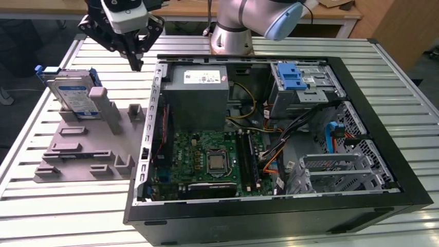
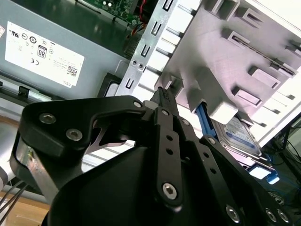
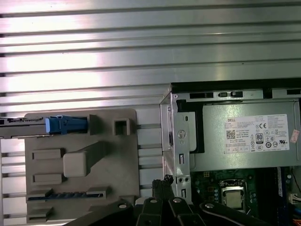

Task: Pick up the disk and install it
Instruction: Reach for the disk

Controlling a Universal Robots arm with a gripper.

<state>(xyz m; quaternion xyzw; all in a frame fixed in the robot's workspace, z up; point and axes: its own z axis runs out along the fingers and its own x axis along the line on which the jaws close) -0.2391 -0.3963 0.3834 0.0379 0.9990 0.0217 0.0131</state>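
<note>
One slatted silver metal desk carries the whole job. Largest on it is an open black computer tower case, laid on its side with the green motherboard exposed and a big grey power-supply box at one end. Beside that box sits a grey metal drive cage topped by a blue latch. Just off the case, toward the exterior view's left, lies a grey plastic holding fixture. The disk, a flat silver hard drive in a blue plastic carrier, stands on edge in a slot of that fixture, untouched. The robot's black hand hangs above the desk between fixture and case, apart from the disk. Its fingers are pressed together at the tips and pinch nothing, as both wrist views bear out. On this evidence the task has barely begun: the pick-up is not yet made, and the install lies wholly ahead.
</note>
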